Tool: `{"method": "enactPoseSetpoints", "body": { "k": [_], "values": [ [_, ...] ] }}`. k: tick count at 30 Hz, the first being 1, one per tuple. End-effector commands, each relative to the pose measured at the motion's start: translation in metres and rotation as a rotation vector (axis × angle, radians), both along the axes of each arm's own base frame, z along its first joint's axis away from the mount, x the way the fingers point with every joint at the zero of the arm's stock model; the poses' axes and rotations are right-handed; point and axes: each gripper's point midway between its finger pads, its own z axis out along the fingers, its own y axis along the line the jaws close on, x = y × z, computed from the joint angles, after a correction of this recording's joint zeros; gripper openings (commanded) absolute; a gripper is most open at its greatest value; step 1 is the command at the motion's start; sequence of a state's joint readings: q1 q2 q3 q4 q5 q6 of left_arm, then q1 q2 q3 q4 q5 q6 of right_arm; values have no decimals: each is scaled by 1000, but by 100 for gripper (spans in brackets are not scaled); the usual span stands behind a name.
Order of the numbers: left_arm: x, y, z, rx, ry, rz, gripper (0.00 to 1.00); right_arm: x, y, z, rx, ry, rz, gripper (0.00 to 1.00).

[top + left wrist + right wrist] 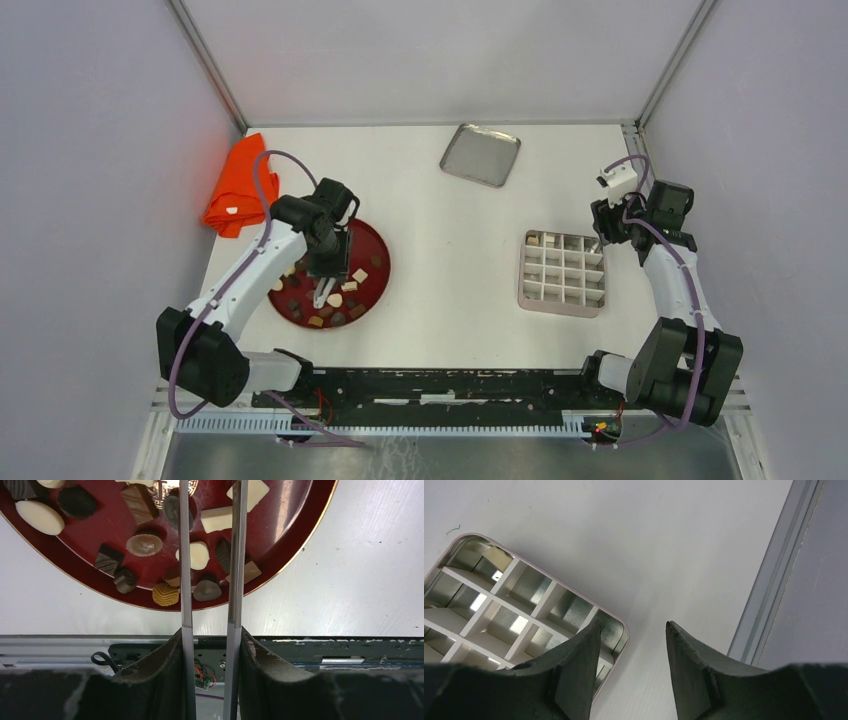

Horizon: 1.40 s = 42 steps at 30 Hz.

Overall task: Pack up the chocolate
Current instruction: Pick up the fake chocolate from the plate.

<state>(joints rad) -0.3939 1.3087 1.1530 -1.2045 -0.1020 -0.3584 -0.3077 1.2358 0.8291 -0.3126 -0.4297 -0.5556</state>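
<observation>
- Hovering over the round dark-red plate [376, 251], the left gripper [333, 280] points its two long thin metal fingers [186, 580] down among the sweets.
- L fingers run parallel w/ a narrow gap, part open. Nothing is clamped along the stretch that shows; the tips are cut off by the wrist view's edge.
- Small chocolate pieces [144, 545], dark brown, tan & cream-white, squarish or round, lie scattered on the plate, mostly on its near half.
- In the L wrist view a cream round piece [201, 555] sits in the gap, partly under one finger. A white bar [215, 519] lies between the fingers further along.
- A ridged tan piece [165, 594] & a dark heart-like piece [207, 590] lie near the plate rim.
- The plate sits on the white table [450, 260], left of centre.
- A square silver metal tin [563, 307] w/ a white grid insert [526, 627] stands right of centre, well apart from the plate.
- One tan piece [534, 239] lies in the tin's far-left corner cell. The other cells visible in the R wrist view show bare metal.
- The right gripper [634, 626] hangs just beyond the tin's far-right corner, dark fingers spread apart w/ only table between them.
- A flat silver metal lid [480, 154] lies at far centre, apart from the tin.
- A crumpled orange cloth [237, 187] lies at the far left, near the plate but not touching it.
</observation>
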Motion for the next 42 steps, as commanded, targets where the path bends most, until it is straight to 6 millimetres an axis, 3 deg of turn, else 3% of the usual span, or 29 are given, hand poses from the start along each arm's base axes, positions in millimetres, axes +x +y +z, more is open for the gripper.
{"method": "enactPoseSetpoints", "body": {
  "k": [1, 8, 42],
  "values": [
    [4, 13, 5, 71, -14, -21, 42, 3, 4, 4, -3, -21, 26, 56],
    [-11, 23, -8, 112, 32, 13, 43, 3, 5, 4, -1, -19, 32, 57],
    [-11, 25, -25, 149, 94, 14, 49, 4, 9, 4, -2, -20, 47, 57]
  ]
}}
